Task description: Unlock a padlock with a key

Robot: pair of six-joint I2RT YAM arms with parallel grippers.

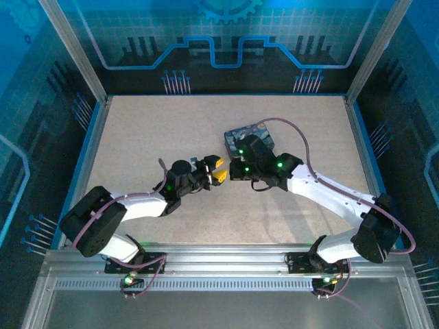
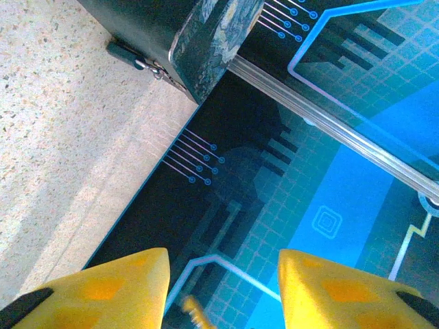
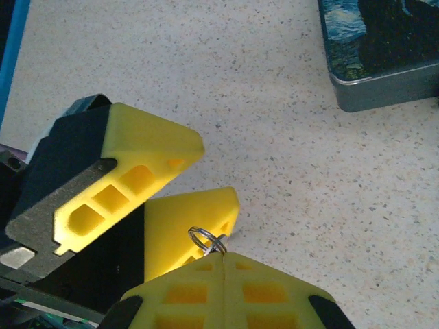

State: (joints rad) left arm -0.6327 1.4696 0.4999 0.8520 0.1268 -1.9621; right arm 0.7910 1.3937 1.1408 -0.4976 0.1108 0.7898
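My right gripper (image 3: 225,258) is shut on the key, and the key's thin metal ring (image 3: 207,239) sticks out of the fingertips. My left gripper (image 2: 223,255) is open and sits tip to tip with it. Its yellow fingers (image 3: 147,147) lie just left of the ring. A blurred golden toothed bit, probably the key's blade (image 2: 191,314), shows low between the left fingers. The small dark padlock (image 2: 125,52) hangs from the latch of the painted tin (image 2: 209,34), lying on the table. From above, the left gripper (image 1: 217,169) and right gripper (image 1: 232,175) meet mid-table.
The painted tin (image 1: 241,133) lies just behind the right wrist, with its corner (image 3: 384,62) at the upper right of the right wrist view. Speckled tabletop (image 1: 151,137) spreads to the left and back. Blue printed walls enclose the table (image 1: 219,41).
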